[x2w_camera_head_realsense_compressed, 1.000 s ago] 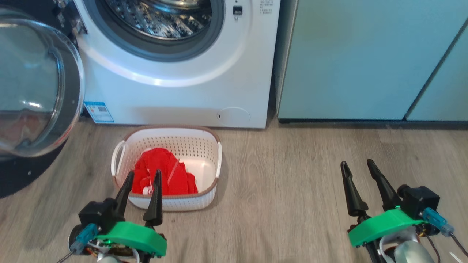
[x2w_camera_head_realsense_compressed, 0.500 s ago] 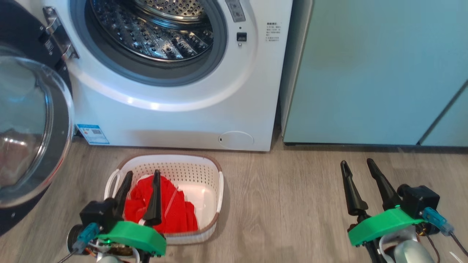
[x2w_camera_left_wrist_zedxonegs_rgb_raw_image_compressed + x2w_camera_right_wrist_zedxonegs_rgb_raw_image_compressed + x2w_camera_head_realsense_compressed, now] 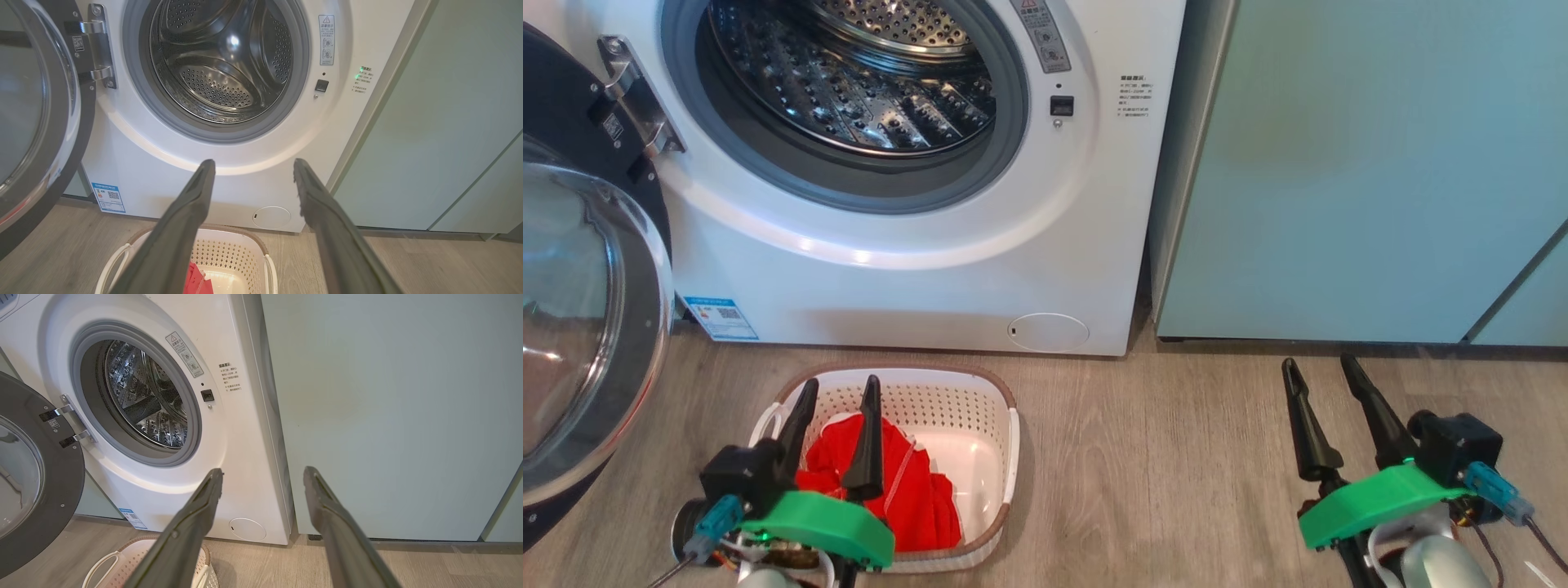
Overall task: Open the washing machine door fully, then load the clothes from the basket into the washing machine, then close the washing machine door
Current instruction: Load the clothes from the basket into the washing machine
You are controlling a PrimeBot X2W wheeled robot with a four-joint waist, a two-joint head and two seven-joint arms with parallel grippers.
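The white washing machine (image 3: 915,278) stands ahead with its steel drum (image 3: 849,73) exposed. Its round black-rimmed glass door (image 3: 580,327) hangs swung open at the left, also seen in the left wrist view (image 3: 36,118) and right wrist view (image 3: 28,486). The cream perforated basket (image 3: 964,392) sits on the floor before the machine, holding red clothes (image 3: 915,498). My left gripper (image 3: 840,390) is open above the basket's near side, nothing between its fingers. My right gripper (image 3: 1319,367) is open over bare floor at the right. The basket's rim (image 3: 245,237) shows below the left fingers.
Pale teal cabinet fronts (image 3: 1364,163) stand right of the washer. Grey wood-look floor (image 3: 1160,474) spreads between the basket and my right gripper. A blue label (image 3: 719,317) and a small round panel (image 3: 1049,332) sit low on the washer's front.
The camera has tilted up: the washer, door and basket sit lower in the head view, with more drum visible. Both grippers stay open in the same places in that view.
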